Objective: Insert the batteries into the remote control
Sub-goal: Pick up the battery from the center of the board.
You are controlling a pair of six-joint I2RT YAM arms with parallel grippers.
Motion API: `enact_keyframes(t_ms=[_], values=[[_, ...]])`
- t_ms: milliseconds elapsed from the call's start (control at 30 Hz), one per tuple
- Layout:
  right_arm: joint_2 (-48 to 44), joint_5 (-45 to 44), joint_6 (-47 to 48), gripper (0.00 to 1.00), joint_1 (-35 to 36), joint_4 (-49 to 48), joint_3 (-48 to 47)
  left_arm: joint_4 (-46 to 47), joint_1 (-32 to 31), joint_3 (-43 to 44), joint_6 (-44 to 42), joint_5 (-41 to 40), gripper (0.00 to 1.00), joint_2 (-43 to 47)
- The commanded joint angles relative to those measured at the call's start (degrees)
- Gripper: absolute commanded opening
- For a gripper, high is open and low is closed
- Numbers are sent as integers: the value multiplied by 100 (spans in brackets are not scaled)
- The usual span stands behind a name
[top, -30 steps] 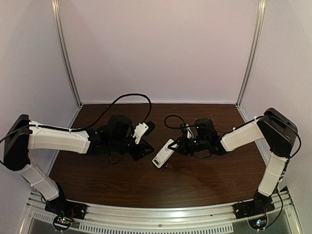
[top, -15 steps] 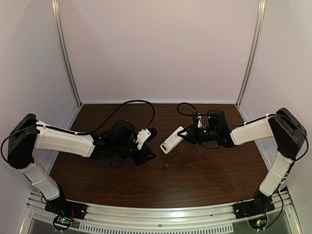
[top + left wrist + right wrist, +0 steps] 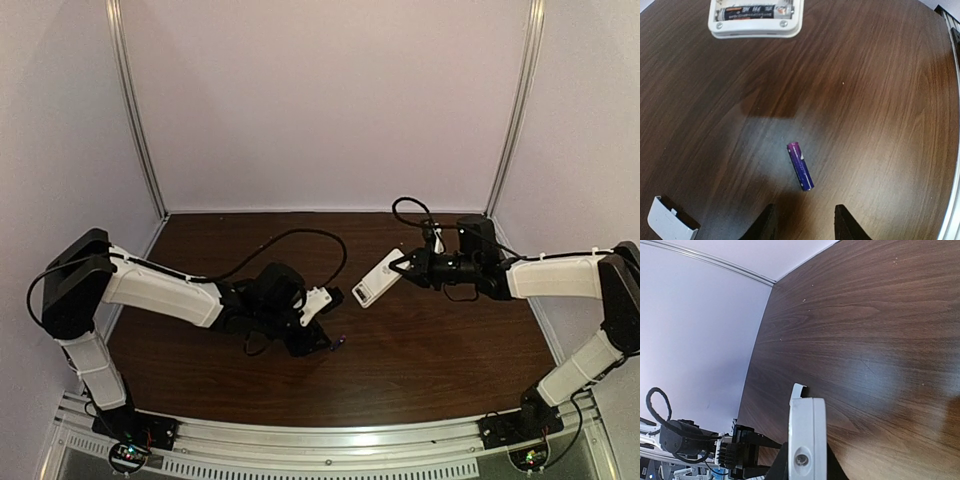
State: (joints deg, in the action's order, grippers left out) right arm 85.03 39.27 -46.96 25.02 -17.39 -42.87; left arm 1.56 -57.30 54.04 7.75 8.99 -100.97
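- Left gripper (image 3: 802,227): jaws partly apart with nothing between them, low over the surface (image 3: 880,100) near the centre.
- Just beyond its fingertips lies one purple battery (image 3: 800,166), flat on the surface. It lines up roughly with the gap but is not yet inside it.
- Right gripper (image 3: 403,270): closed on one end of the remote control (image 3: 374,281), holding it far and right of the battery. The free end points left, toward the left arm.
- A white cover (image 3: 670,225) lies on the surface on the far side of the left gripper, apart from the battery.
- Risk: the battery is round and lies loose. A fingertip landing on it rather than beside it would likely roll it away.
- Risk: the jaws look much wider than the battery, but a large sideways error could still cause that contact.
- Risk: the remote control is held by one end only. Pressing a battery in could tilt it or slip it in the grip.
- Container: the compartment (image 3: 752,11) on the remote control's back stands uncovered and faces the left wrist camera.
- A dark lettered strip lies lengthwise in it. That is a seated battery.
- No second loose battery is visible.
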Motion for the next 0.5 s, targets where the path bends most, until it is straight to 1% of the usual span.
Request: enact_keyframes(t_ms=[0, 100, 233, 467], values=[[-342, 54, 329, 0, -176, 434, 265, -526, -11, 485, -285, -287, 40, -231], [-476, -16, 489, 0, -279, 670, 347, -1024, -18, 856, -434, -417, 40, -408], [-613, 116, 545, 0, -414, 661, 519, -1527, -25, 1248, -557, -450, 41, -675], [-947, 261, 727, 0, -484, 633, 749, -1571, -81, 1406, -538, -283, 41, -904]])
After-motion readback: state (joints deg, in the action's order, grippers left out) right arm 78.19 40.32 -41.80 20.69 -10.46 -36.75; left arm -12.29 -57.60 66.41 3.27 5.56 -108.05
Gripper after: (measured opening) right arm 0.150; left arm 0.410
